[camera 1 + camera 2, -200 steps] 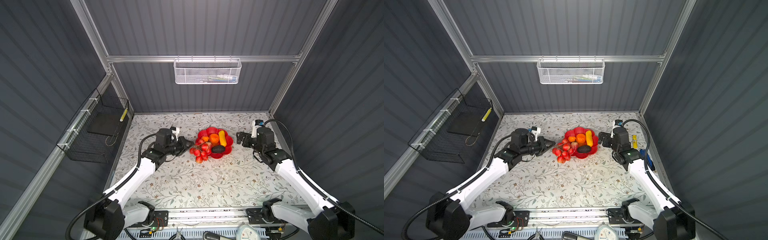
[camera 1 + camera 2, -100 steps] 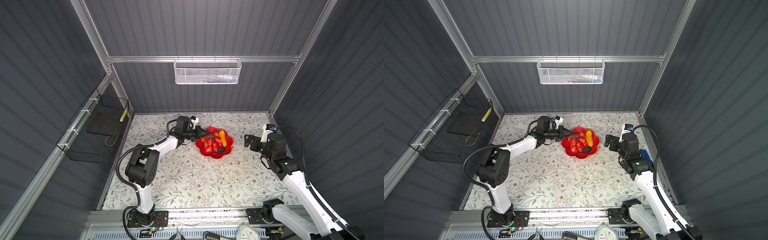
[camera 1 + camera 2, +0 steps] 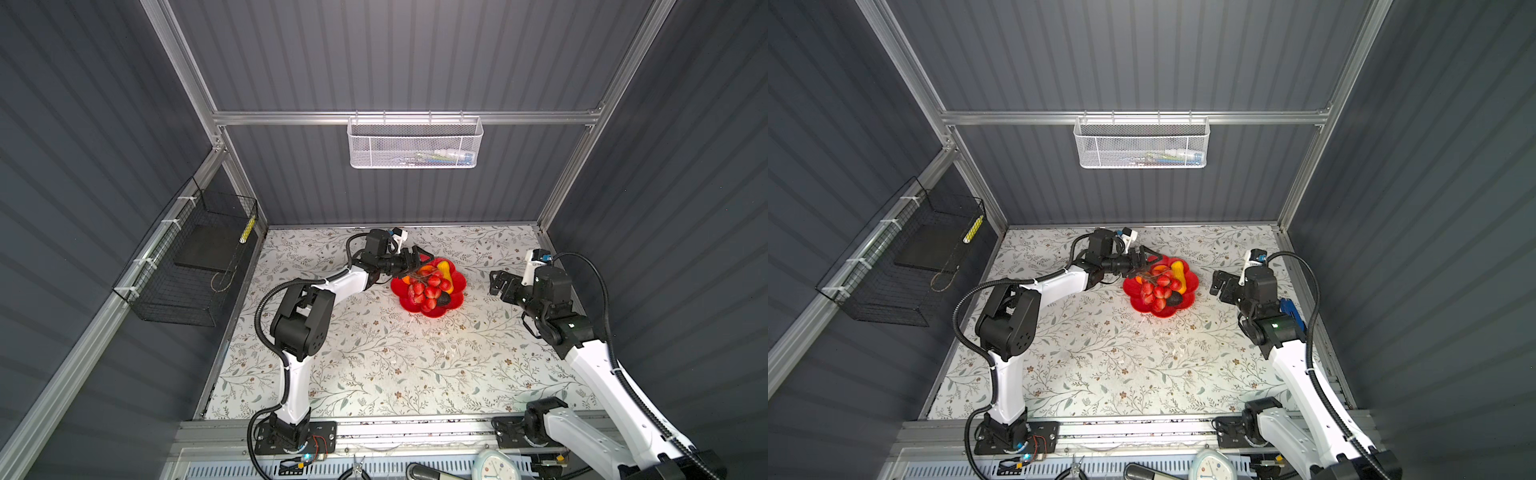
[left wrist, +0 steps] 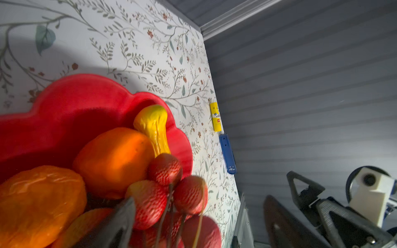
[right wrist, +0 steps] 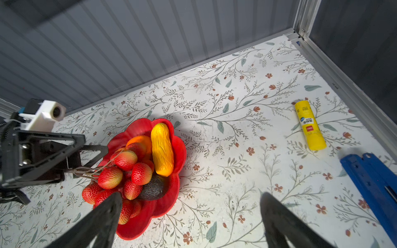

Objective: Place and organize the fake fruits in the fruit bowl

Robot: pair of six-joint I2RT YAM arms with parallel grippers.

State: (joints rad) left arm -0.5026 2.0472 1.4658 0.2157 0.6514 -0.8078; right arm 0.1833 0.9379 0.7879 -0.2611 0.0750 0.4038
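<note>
The red flower-shaped fruit bowl [image 3: 432, 314] [image 3: 1154, 314] [image 5: 171, 193] [image 4: 64, 103] sits at the back middle of the table. In it lie the red berry bunch [image 3: 428, 289] [image 3: 1158, 286] [image 5: 125, 160] [image 4: 150, 201], a yellow oblong fruit [image 5: 162, 148] [image 4: 153, 126], an orange [image 5: 140, 140] [image 4: 113, 154], a second orange [image 4: 36, 199] and the dark avocado [image 5: 152, 186]. My left gripper [image 3: 417, 264] [image 3: 1148, 266] [image 5: 90, 161] [image 4: 199, 214] is open at the bowl's back-left rim, with the bunch's brown stems lying between its jaws. My right gripper [image 3: 500, 286] [image 3: 1221, 286] [image 5: 191, 199] hangs open and empty to the right of the bowl.
A yellow glue stick [image 5: 309, 126] [image 4: 215, 117] and a blue bar [image 5: 373, 182] [image 3: 1291, 311] lie by the right wall. A white mesh basket [image 3: 415, 143] hangs on the back wall, a black wire basket [image 3: 195, 266] on the left wall.
My left gripper carried the berry bunch from the table beside the bowl into the bowl and opened its jaws. My right gripper backed away to the right.
</note>
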